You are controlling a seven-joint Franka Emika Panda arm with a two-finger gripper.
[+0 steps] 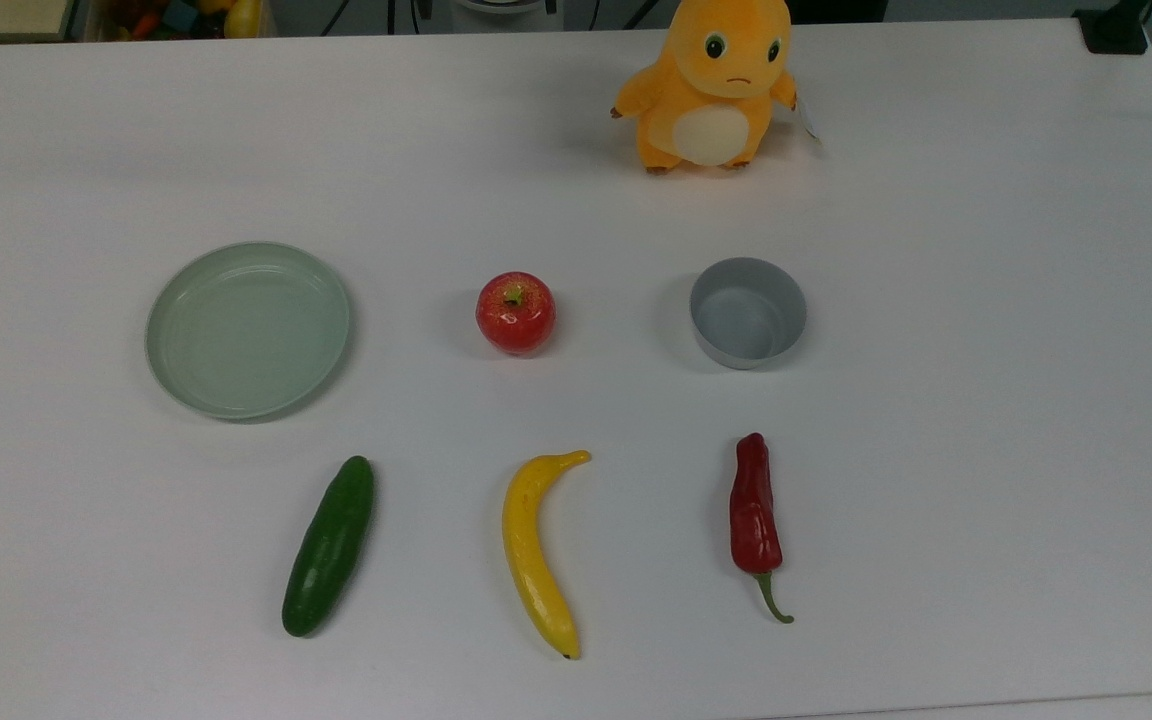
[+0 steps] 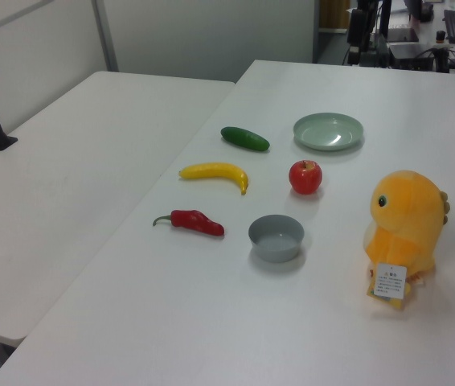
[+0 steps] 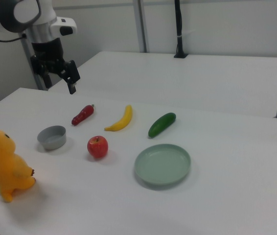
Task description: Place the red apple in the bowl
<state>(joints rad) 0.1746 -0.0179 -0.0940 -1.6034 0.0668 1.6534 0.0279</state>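
We are looking across the right view, from its near edge to its far edge. Nearest, the orange plush toy (image 3: pixel 4 164) is sitting on the white table (image 3: pixel 236 176), soft and fuzzy, well apart from the other things, so we are judging it as a bystander only. A little further, the pale green plate (image 3: pixel 162 165) is lying flat, wide, shallow and smooth.

Next, the red apple (image 3: pixel 97 147) is resting upright on the table between the plate and the bowl (image 3: pixel 51 142), touching neither. It is round and glossy, so we are expecting it to slip or roll under a careless grip. The bowl is grey and matte, with straight walls, and it is standing empty.

Behind them, 3 long toys are lying in 1 row: the red chili pepper (image 3: pixel 82 114), the yellow banana (image 3: pixel 120 120) and the green cucumber (image 3: pixel 162 124). We are thinking the gaps are leaving room for fingers around each thing.

High up, the gripper (image 3: pixel 57 74) is hanging clear of the table, its 2 fingers spread wide and holding nothing. The task is not yet begun.
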